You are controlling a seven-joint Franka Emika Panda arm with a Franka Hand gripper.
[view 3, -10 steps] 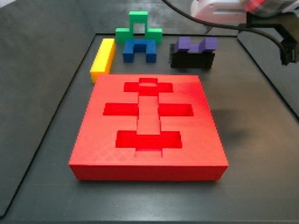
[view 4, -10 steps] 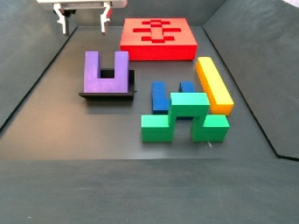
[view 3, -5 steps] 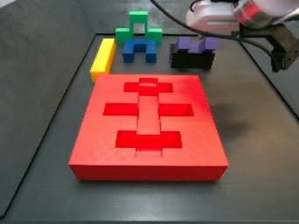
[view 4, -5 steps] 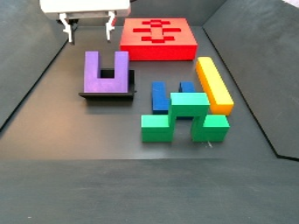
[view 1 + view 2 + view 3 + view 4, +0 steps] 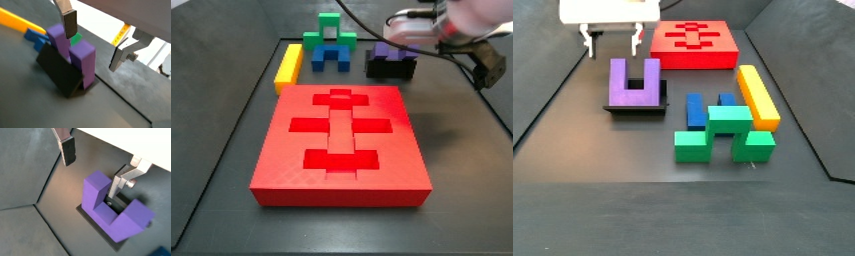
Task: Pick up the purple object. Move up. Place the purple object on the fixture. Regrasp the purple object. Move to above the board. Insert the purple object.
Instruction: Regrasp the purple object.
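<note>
Side view from the low end of the table shows the green block (image 5: 720,132) nearest, the blue arch (image 5: 696,107) and the yellow bar (image 5: 756,94) behind it, then the purple object (image 5: 635,84) resting on the fixture (image 5: 637,111) with its two prongs pointing up. Behind and above it hangs the gripper (image 5: 616,42), fingers spread wide and holding nothing. In a wrist view the dark pad of one finger (image 5: 67,150) and the other silver finger (image 5: 122,182) stand either side of a prong without touching it. The block looks like stiff, light moulded plastic with smooth faces, so I would judge a pinch across the flat sides of the prongs or the base safest. Compared with half a second ago, the gripper has come lower and nearer the purple piece
</note>
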